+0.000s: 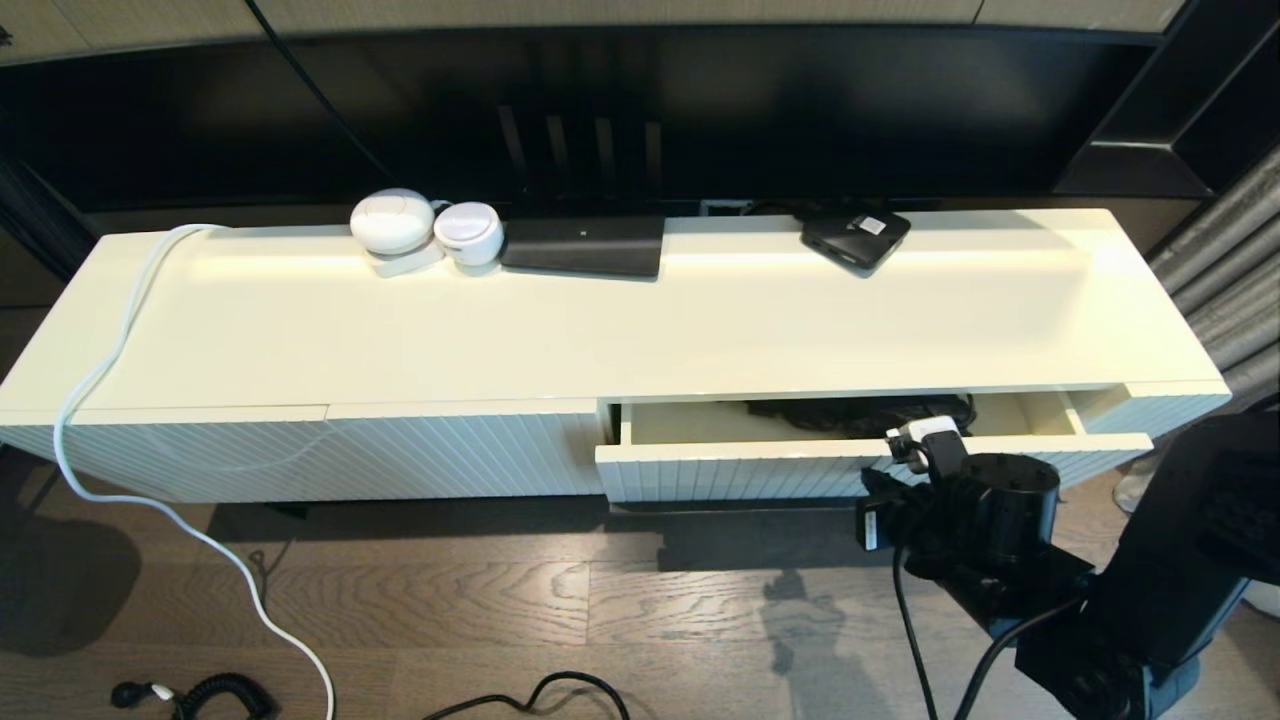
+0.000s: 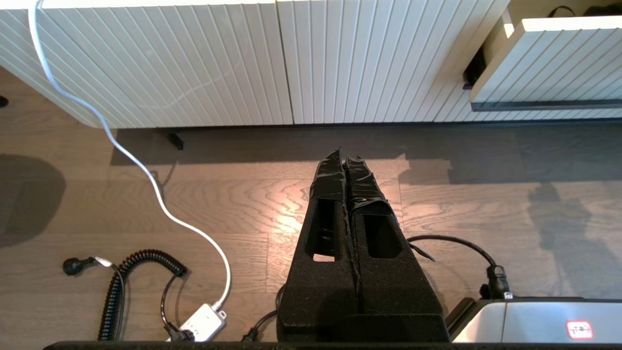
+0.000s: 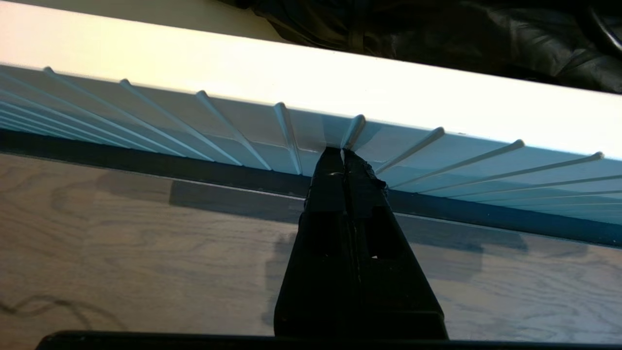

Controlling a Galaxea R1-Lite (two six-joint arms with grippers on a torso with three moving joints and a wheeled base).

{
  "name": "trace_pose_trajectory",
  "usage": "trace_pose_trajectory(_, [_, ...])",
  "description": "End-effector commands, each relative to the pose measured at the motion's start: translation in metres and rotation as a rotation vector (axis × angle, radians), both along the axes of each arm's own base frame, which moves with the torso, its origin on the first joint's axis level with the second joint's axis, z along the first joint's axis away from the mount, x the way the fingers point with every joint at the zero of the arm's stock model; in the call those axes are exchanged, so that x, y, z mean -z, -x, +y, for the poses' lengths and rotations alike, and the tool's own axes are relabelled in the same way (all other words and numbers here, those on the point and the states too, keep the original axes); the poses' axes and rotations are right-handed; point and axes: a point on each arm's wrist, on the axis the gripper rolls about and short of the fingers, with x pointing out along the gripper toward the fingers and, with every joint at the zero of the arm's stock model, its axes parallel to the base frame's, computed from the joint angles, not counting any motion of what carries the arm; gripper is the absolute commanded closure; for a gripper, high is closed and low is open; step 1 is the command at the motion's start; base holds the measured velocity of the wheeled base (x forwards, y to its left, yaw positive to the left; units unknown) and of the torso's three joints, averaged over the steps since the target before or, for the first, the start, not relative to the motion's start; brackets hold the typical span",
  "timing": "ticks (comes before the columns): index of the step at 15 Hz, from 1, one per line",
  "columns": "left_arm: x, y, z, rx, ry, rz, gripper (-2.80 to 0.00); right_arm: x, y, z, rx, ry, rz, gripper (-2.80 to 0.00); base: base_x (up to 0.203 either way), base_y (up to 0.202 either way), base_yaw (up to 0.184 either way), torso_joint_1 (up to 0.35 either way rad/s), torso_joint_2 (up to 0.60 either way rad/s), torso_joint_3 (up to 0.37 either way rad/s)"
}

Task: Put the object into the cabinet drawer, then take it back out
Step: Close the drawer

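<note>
Right gripper (image 3: 344, 154): black fingers clenched together on nothing, tips set against the white vertically ribbed front of the wide shallow cabinet drawer (image 1: 740, 465). Drawer: seen pulled partly out of the long glossy cream cabinet (image 1: 640, 320); a crumpled black object (image 1: 860, 412) is lodged inside at the back. Left gripper (image 2: 344, 155): fingers pressed shut, empty, held above the brown wooden plank floor (image 2: 243, 204). A white cable (image 1: 110, 400) is draped over the cabinet's left end.

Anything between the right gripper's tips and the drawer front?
Nothing: in the right wrist view the shut right gripper sits at the ribbed front of the cabinet drawer; contact unclear.
</note>
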Motion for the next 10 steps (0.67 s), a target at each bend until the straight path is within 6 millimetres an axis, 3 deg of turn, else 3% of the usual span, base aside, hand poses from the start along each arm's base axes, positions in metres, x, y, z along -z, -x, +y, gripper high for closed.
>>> trace_pose_trajectory(1, [0.000, 0.000, 0.000, 0.000, 0.000, -0.001, 0.00, 0.002, -0.008, 0.000, 0.010, 0.004, -0.018, 0.00, 0.000, 0.000, 0.000, 0.000, 0.00, 0.000])
trace_pose_trajectory(10, [0.000, 0.000, 0.000, 0.000, 0.000, 0.000, 0.00, -0.003, -0.034, -0.001, 0.037, 0.005, -0.081, 0.00, 0.000, 0.000, 0.000, 0.000, 0.00, 0.000])
